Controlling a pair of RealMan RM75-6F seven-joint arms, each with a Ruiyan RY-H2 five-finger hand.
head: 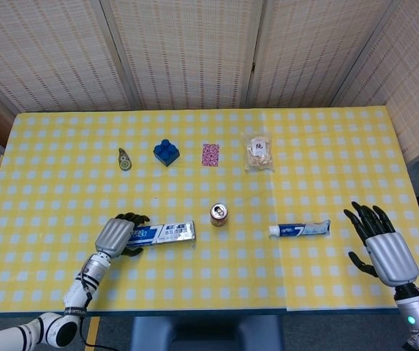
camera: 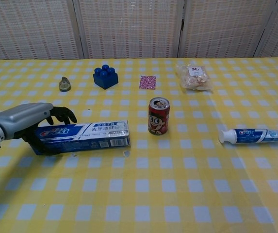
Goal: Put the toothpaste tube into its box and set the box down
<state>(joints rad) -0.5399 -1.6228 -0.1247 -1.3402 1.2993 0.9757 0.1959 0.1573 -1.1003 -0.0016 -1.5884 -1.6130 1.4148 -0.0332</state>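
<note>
The blue and white toothpaste box (head: 167, 232) (camera: 88, 136) lies flat on the yellow checked table, front left, with its open flap end pointing right. My left hand (head: 120, 235) (camera: 24, 121) wraps around the box's left end, fingers curled over the far side and thumb on the near side. The toothpaste tube (head: 300, 229) (camera: 255, 135) lies flat at the front right, cap to the left. To the right of the tube my right hand (head: 381, 245) hovers with fingers spread and nothing in it. It shows only in the head view.
A red drink can (head: 219, 214) (camera: 158, 115) stands between box and tube. Further back lie a small round object (head: 124, 159), a blue brick (head: 167, 152) (camera: 105, 76), a pink card (head: 210, 154) and a snack bag (head: 258, 152). The table's front edge (head: 209, 313) is close to both hands.
</note>
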